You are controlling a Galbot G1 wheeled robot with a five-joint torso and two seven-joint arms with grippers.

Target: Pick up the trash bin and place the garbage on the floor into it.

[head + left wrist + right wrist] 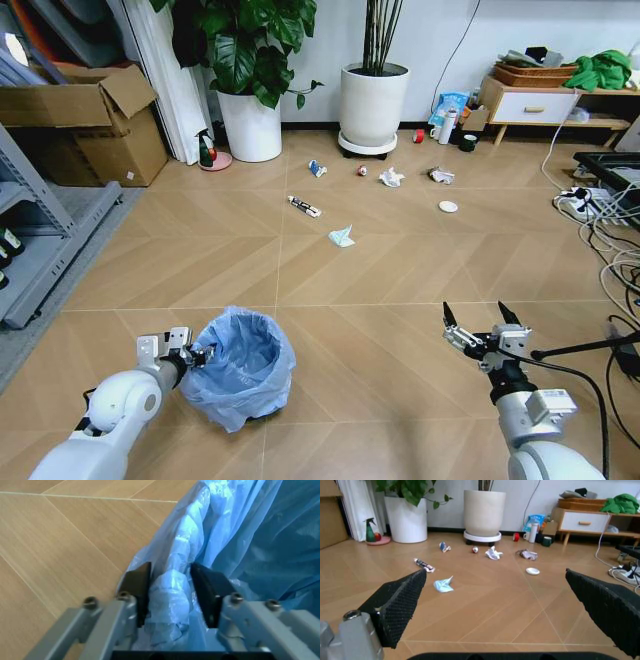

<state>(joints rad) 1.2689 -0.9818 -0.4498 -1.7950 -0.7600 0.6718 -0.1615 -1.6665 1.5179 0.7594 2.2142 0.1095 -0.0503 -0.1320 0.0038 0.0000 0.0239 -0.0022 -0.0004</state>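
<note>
Left gripper (170,588) fingers pinch only the bag-wrapped rim of the trash bin (238,365), on floor by you; lift fast & liner may slip. Right gripper (483,325) wide, empty. Garbage (342,237) well ahead.

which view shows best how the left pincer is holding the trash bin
The left wrist view: both fingers clamp the bag-wrapped rim of the trash bin up close. The head view shows the left pincer at the whole bin's left rim, too small to judge the grip. The right wrist view looks at the litter instead.
</note>
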